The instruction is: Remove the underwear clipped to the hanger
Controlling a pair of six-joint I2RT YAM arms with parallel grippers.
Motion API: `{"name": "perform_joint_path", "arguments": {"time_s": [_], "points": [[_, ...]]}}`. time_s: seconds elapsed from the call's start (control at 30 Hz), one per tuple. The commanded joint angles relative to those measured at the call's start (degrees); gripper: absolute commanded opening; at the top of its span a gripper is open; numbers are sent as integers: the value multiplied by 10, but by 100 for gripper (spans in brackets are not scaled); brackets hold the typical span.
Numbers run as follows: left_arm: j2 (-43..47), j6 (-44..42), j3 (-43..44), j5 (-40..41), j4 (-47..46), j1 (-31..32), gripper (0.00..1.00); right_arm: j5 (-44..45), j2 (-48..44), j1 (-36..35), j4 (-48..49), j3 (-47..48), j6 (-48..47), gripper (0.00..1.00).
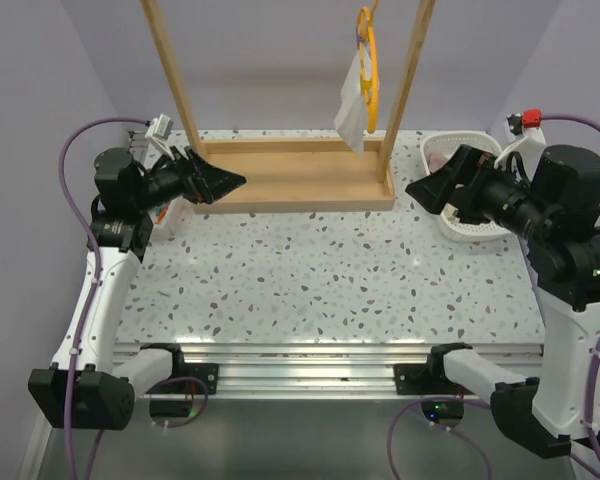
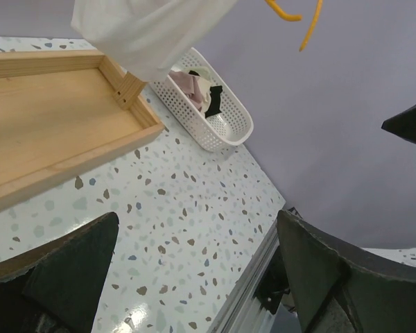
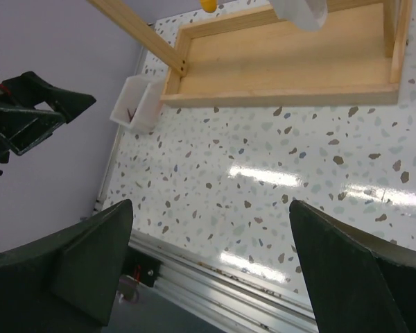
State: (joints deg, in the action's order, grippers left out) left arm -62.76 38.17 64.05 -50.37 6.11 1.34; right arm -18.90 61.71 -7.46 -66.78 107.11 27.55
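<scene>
Underwear (image 1: 352, 105) hangs on the hanger (image 1: 368, 70), high between the left gripper (image 1: 230, 182) and right gripper (image 1: 418, 192). Both are wide open and empty.

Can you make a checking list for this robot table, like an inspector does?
Surface: speckled white tabletop, shiny, nothing spilled seen.
Job's things: small white fabric underwear hangs from thin yellow-orange hanger on tall wooden rack; neither claw touches it.
Clutter: white slotted basket holding pink and dark cloths, right; small white box, left.
Claws: left claw open, empty; right claw open, empty; both above the table, pointing inward.
Cables: purple cables loop beside each arm, apart from the rack.
Surroundings: plain lilac walls; nothing else seen.
</scene>
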Motion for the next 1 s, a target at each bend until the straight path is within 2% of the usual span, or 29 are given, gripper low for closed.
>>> {"name": "perform_joint_path", "arguments": {"time_s": [0.0,0.1,0.27,0.33,0.53,0.67,0.73,0.87,0.97], "points": [[18,13,4,-26,-36,7,100,-54,34,1,-56,62,-50,98],[26,9,-5,-27,-37,9,100,-56,74,0,-70,106,-83,98],[33,0,-7,-23,-27,10,100,40,174,-2,-82,201,-105,98],[35,-3,-8,-23,-24,10,100,50,200,-2,-63,242,-108,98],[45,-20,-12,-17,-8,10,100,58,263,-32,0,285,-108,98],[48,-28,-16,-14,-4,10,100,183,299,-140,10,316,-134,98],[48,-29,-16,-13,-2,10,100,221,314,-171,24,325,-143,98],[50,-35,-17,-11,4,10,100,301,322,-200,61,316,-166,98],[49,-35,-24,-9,4,9,100,394,344,-216,71,338,-170,98]]}}
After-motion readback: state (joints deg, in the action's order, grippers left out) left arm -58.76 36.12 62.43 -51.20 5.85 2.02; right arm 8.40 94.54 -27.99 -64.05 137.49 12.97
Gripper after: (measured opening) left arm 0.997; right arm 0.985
